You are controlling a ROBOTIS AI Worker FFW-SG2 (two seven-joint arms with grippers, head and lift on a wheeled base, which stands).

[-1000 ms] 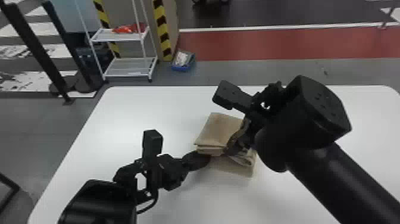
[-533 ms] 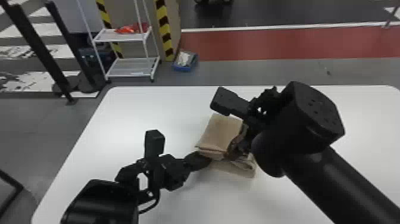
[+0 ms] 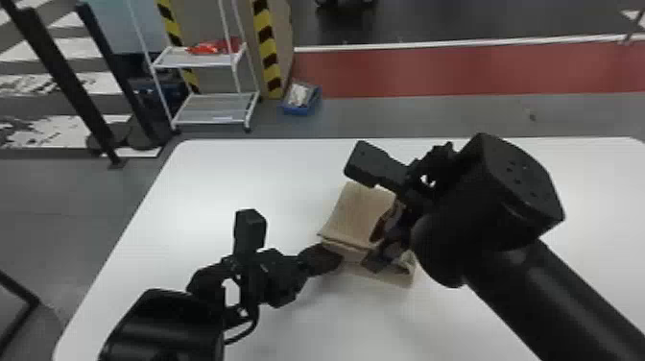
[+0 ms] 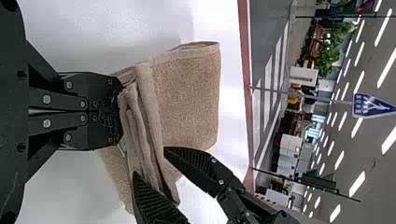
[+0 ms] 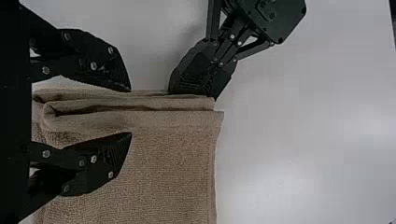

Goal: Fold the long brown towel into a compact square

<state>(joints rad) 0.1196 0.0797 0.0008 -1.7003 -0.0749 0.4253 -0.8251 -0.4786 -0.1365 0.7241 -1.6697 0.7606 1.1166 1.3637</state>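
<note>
The folded brown towel (image 3: 361, 213) lies on the white table, a layered edge facing the robot. At its near left corner, my left gripper (image 3: 331, 258) holds that layered edge. In the left wrist view, the left gripper (image 4: 120, 112) is shut on the towel's stacked folds (image 4: 140, 121). Over the towel's right part is my right gripper (image 3: 377, 244). The right wrist view has the right gripper (image 5: 130, 113) open, its fingers on either side of the rolled folds (image 5: 154, 102), whose lower layers are partly hidden.
The white table (image 3: 230, 177) extends around the towel, its far edge behind. On the floor beyond stand a white wire cart (image 3: 216, 103) and a blue bin (image 3: 302, 100). The two grippers are close together at the towel's near edge.
The right gripper has come slightly lower and toward the robot over the towel. My left gripper and the towel have hardly moved.
</note>
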